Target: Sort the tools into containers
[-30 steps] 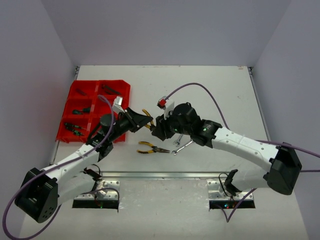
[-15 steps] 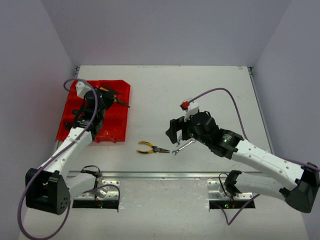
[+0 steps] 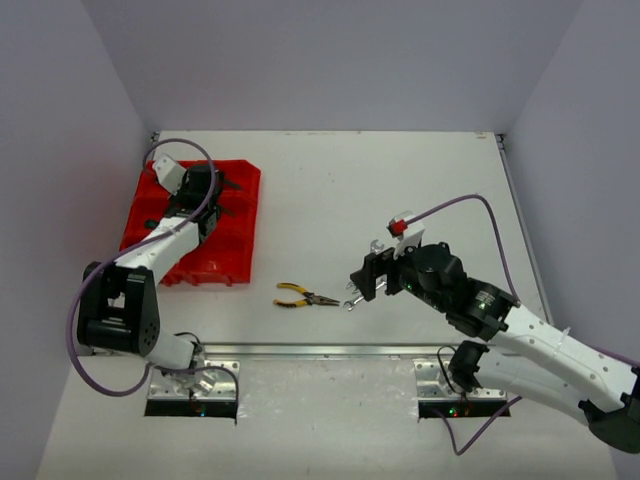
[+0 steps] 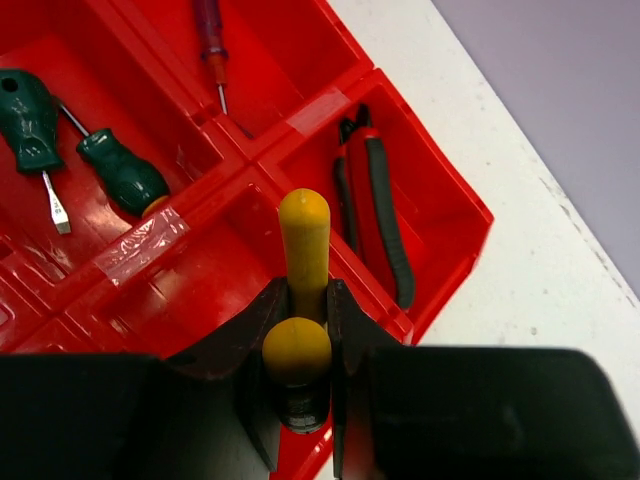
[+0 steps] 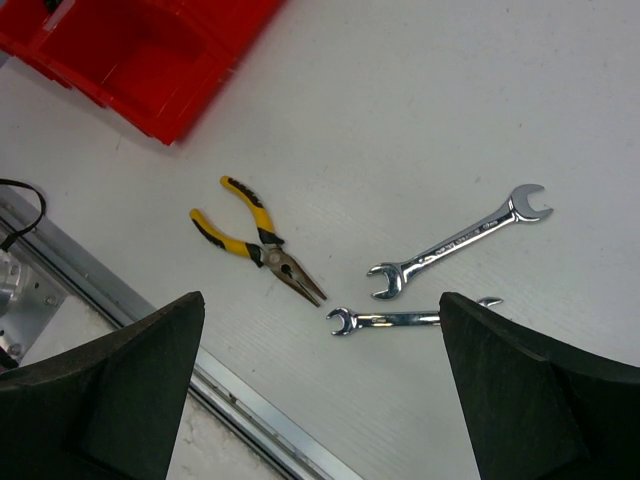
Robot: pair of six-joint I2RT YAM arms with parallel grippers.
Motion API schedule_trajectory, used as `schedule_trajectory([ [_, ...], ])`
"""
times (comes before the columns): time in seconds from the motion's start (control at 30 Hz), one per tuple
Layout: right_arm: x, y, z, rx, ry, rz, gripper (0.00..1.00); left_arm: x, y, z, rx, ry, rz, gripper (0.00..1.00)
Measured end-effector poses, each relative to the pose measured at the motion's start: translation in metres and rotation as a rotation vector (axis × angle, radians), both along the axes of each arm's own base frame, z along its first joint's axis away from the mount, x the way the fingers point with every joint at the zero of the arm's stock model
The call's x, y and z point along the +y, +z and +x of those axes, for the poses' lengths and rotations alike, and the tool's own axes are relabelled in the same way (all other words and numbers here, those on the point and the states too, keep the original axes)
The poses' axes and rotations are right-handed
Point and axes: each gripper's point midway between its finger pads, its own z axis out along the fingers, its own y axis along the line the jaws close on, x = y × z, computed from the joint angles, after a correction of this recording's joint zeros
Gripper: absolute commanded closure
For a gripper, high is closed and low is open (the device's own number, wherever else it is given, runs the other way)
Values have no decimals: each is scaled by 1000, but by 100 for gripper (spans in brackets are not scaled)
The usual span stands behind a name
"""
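Observation:
My left gripper (image 4: 305, 310) is shut on the yellow handles of a pair of pliers (image 4: 304, 245), held over the red compartment tray (image 4: 470, 215). In the tray lie two green-handled screwdrivers (image 4: 122, 172), a thin red-handled screwdriver (image 4: 210, 40) and a red-and-grey-handled tool (image 4: 375, 210). My right gripper (image 5: 320, 390) is open and empty above the table. Below it lie yellow-black needle-nose pliers (image 5: 255, 240) and two silver wrenches (image 5: 460, 240) (image 5: 395, 320). In the top view the left gripper (image 3: 222, 190) is over the tray (image 3: 225, 255) and the right gripper (image 3: 365, 280) is near the loose pliers (image 3: 300, 296).
A metal rail (image 5: 250, 400) runs along the table's near edge just below the loose tools. The tray's corner (image 5: 150, 50) shows at the upper left of the right wrist view. White walls enclose the table on three sides.

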Motion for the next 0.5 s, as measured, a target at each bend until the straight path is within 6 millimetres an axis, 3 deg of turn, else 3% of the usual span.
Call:
schedule_trajectory([
  [0.17, -1, 3, -2, -7, 7, 9, 1, 1, -17, 11, 47, 4, 12, 64],
  [0.2, -1, 2, -2, -6, 8, 8, 1, 1, -18, 11, 48, 3, 6, 54],
  [0.27, -2, -1, -3, 0, 8, 1, 1, -2, -19, 13, 36, -1, -10, 21],
  [0.3, -2, -4, -3, 4, 8, -4, 1, -3, -19, 14, 26, -3, -19, 13],
  [0.37, -3, -9, -3, 14, 8, -18, 1, -6, -22, 13, 20, -5, -45, 4],
  [0.5, 0, -27, 0, 49, 16, -82, 1, -10, -17, -1, 19, -14, -82, 0],
])
